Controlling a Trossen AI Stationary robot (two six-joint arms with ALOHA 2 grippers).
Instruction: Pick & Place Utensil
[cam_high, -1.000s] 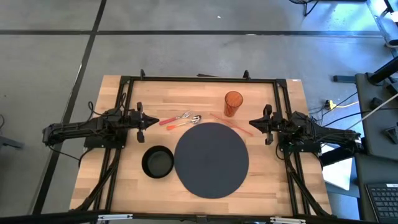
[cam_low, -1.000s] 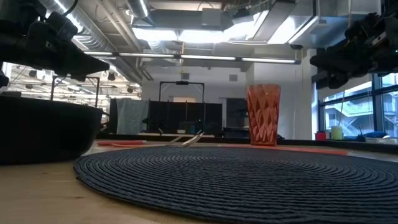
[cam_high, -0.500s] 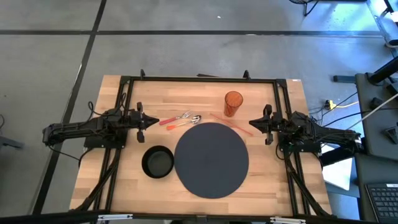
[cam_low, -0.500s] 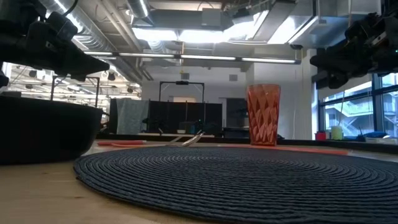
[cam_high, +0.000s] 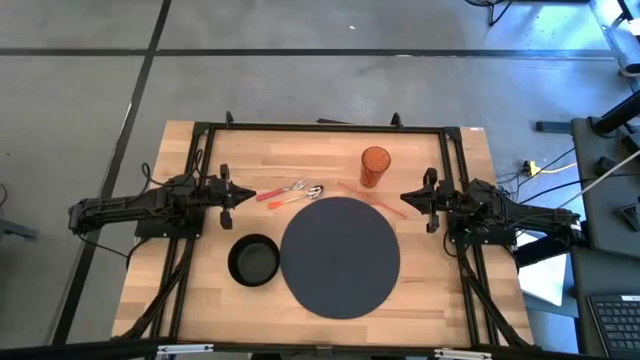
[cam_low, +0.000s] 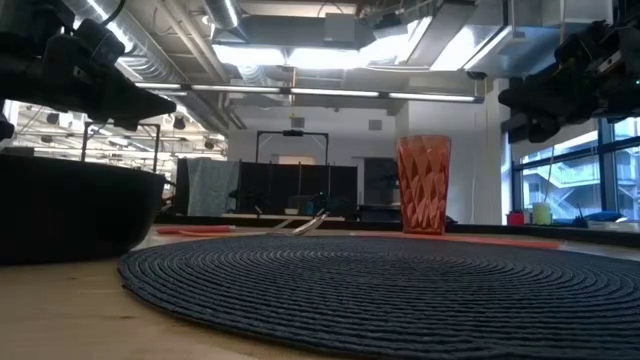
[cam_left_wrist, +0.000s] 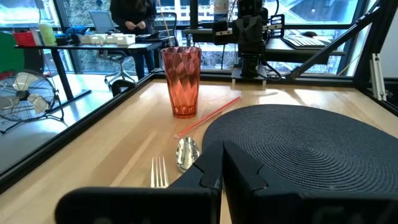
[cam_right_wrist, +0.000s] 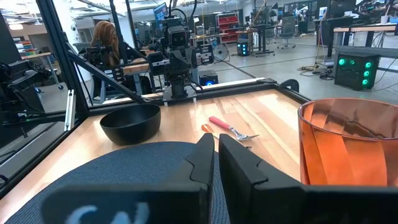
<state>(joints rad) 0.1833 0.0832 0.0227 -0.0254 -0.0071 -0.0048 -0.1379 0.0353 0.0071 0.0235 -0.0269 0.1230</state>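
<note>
A fork (cam_high: 283, 190) and a spoon (cam_high: 303, 193) with red-orange handles lie flat on the wooden table, just beyond the far-left edge of a round dark placemat (cam_high: 340, 256). The left wrist view shows the spoon's bowl (cam_left_wrist: 186, 152) and the fork's tines (cam_left_wrist: 160, 172) close ahead of my fingers. My left gripper (cam_high: 250, 194) hovers level and shut, left of the utensils, touching nothing. My right gripper (cam_high: 405, 199) hovers level and shut at the placemat's far right, also holding nothing.
An orange faceted cup (cam_high: 375, 166) stands at the far side, with a thin red stick (cam_high: 372, 198) lying beside it. A black bowl (cam_high: 254, 260) sits left of the placemat. Black frame rails (cam_high: 320, 127) border the table. A person (cam_left_wrist: 134, 15) stands in the room beyond.
</note>
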